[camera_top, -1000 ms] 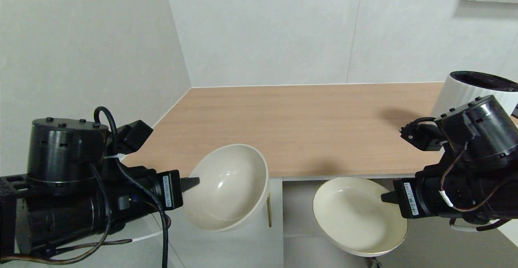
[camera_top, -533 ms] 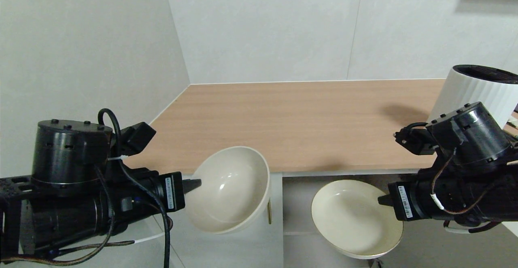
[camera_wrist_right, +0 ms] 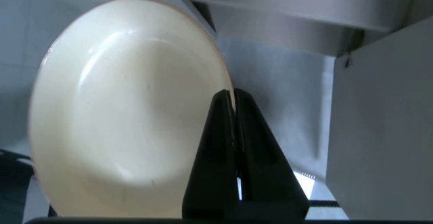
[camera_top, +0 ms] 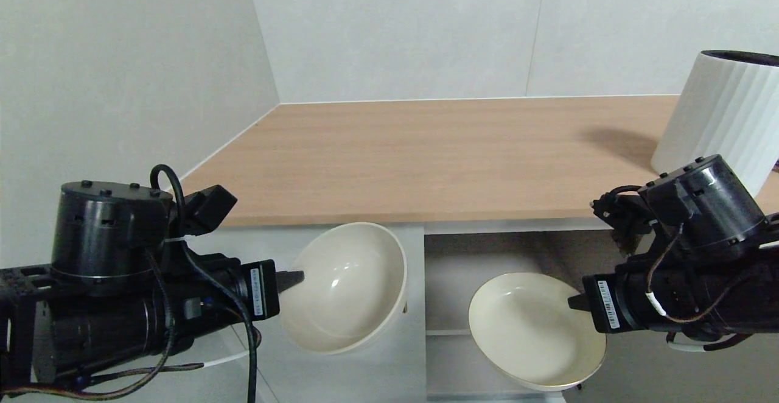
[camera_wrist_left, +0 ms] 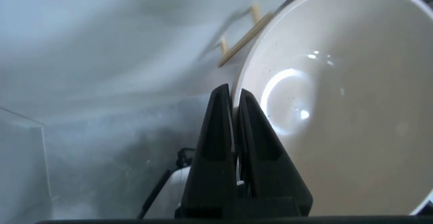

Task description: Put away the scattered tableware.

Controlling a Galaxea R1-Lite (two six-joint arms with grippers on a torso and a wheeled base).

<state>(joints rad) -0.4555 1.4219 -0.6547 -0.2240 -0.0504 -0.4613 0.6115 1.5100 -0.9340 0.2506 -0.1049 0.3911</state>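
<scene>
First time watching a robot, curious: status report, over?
Left jaws shut on bowl rim. Right jaws shut on plate rim. Open cabinet behind plate, unobstructed.

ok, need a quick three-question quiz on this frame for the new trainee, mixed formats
1. True or false: the left gripper is shut on the rim of the bowl.
2. What does the right gripper hold? A) the plate B) a cup C) a spoon
3. Fill in: the white ribbed container stands on the wooden ____.
Key: 1 true; 2 A; 3 countertop.
</scene>
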